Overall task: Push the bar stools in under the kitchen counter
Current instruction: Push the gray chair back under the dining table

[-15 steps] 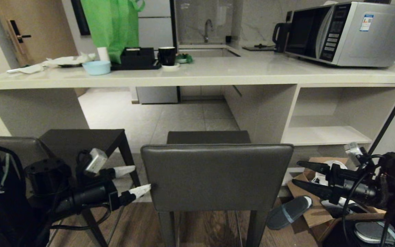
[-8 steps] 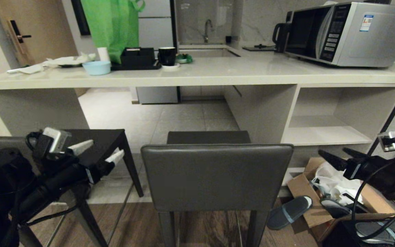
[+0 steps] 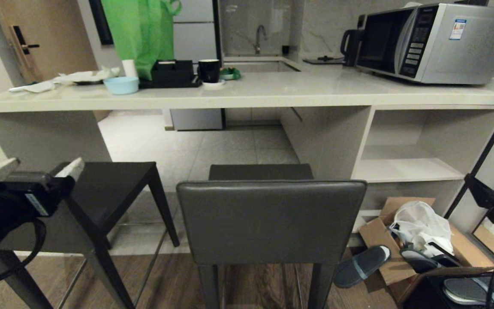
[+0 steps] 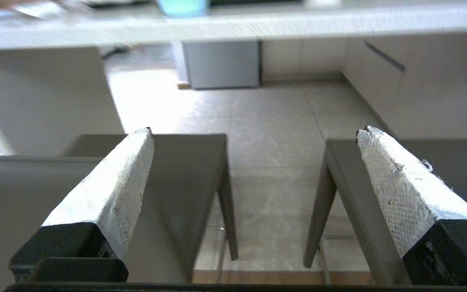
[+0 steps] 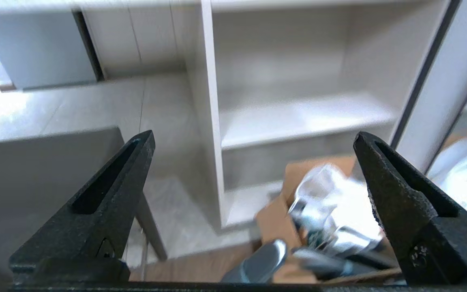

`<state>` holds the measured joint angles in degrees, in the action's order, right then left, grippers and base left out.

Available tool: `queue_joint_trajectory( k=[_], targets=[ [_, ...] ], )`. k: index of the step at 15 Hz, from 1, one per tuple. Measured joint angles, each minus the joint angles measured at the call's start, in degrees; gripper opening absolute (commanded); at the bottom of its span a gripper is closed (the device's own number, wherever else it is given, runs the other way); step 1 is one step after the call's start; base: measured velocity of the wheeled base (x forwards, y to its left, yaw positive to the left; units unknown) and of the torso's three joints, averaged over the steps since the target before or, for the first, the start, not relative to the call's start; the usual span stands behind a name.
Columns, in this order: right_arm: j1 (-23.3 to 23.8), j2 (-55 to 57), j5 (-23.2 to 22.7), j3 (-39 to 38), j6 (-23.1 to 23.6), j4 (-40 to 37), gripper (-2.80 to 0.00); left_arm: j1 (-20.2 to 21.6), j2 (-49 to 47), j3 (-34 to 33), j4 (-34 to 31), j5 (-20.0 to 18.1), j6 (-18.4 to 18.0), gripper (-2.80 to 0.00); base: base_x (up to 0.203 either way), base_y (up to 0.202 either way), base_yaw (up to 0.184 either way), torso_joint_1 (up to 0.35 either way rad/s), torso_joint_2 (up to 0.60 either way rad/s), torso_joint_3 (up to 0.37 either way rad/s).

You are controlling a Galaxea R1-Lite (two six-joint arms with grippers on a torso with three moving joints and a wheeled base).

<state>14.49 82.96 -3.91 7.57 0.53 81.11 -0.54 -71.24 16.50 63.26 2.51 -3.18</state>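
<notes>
Two bar stools stand in front of the kitchen counter (image 3: 272, 92), their seats reaching in under its edge. The middle stool shows a grey backrest (image 3: 270, 221) and a dark seat (image 3: 260, 171). The left stool's seat (image 3: 105, 189) lies beyond my left gripper (image 3: 43, 165), which hovers open over that stool's backrest (image 4: 14, 194), touching nothing. My right gripper (image 5: 253, 134) is open and empty off the middle stool's right side. In the head view only one of its dark fingers (image 3: 475, 186) shows, at the right edge.
On the counter stand a microwave (image 3: 431, 40), a green bag (image 3: 142, 30), a blue bowl (image 3: 120, 84) and a black mug (image 3: 209, 70). White shelves (image 3: 405, 167) close the counter's right end. A cardboard box (image 3: 375, 234) and a slipper (image 3: 360, 266) lie on the floor there.
Both arms have swung outward from the middle stool's backrest and risen, the left one leftward, the right one to the picture's right edge. Both stools stay where they were.
</notes>
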Motion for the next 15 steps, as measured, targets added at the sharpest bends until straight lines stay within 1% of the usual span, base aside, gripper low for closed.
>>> queue_joint_trajectory(
  k=[1, 3, 5, 6, 7, 8, 10, 11, 12, 13, 15],
  targets=[
    [0.0, -5.16, 0.06, -0.49, 0.55, -3.24, 0.0, 0.34, 5.19, 0.98, -5.4, 0.55, 0.44, 0.0, 0.0, 0.0, 0.0, 0.0, 0.0, 0.0],
    [-0.06, -17.25, 0.01, -0.05, 2.14, -13.08, 0.0, 1.1, 16.67, 3.04, -17.3, 1.46, 1.72, 0.0, 0.0, 0.0, 0.0, 0.0, 0.0, 0.0],
    [-0.26, -31.03, -1.01, 2.96, 4.12, -26.72, 0.0, 1.76, 28.04, 4.68, -29.89, 1.64, 2.56, 0.0, 0.0, 0.0, 0.0, 0.0, 0.0, 0.0],
    [-0.33, -37.93, -2.11, 5.41, 4.77, -34.84, 0.0, 2.07, 33.0, 5.36, -36.56, 1.25, 2.84, 0.0, 0.0, 0.0, 0.0, 0.0, 0.0, 0.0],
    [-0.41, -44.98, -3.71, 8.53, 5.48, -44.66, 0.0, 2.22, 37.66, 5.98, -43.4, -0.05, 3.0, 0.0, 0.0, 0.0, 0.0, 0.0, 0.0, 0.0],
    [-0.46, -50.92, -5.01, 10.92, 5.97, -54.94, 0.0, 2.22, 41.59, 6.51, -48.84, -2.13, 3.09, 0.0, 0.0, 0.0, 0.0, 0.0, 0.0, 0.0],
    [-0.58, -59.89, -6.7, 14.93, 6.46, -75.12, 0.0, 2.58, 48.96, 6.92, -58.08, -6.11, 3.0, 0.0, 0.0, 0.0, 0.0, 0.0, 0.0, 0.0],
    [-0.63, -62.37, -7.43, 16.1, 6.72, -81.89, 0.0, 2.74, 51.98, 6.95, -62.31, -6.84, 3.03, 0.0, 0.0, 0.0, 0.0, 0.0, 0.0, 0.0],
    [-0.66, -64.02, -8.05, 16.46, 6.91, -84.42, 0.0, 2.72, 54.42, 6.95, -65.55, -6.82, 3.0, 0.0, 0.0, 0.0, 0.0, 0.0, 0.0, 0.0],
    [-0.67, -65.21, -8.6, 15.75, 7.13, -84.51, 0.0, 2.49, 56.82, 6.95, -67.05, -6.25, 2.75, 0.0, 0.0, 0.0, 0.0, 0.0, 0.0, 0.0],
    [-0.67, -66.4, -9.39, 14.24, 7.33, -84.49, 0.0, 1.99, 59.96, 6.89, -69.16, -3.92, 0.55, 0.0, 0.0, 0.0, 0.0, 0.0, 0.0, 0.0]
  ],
)
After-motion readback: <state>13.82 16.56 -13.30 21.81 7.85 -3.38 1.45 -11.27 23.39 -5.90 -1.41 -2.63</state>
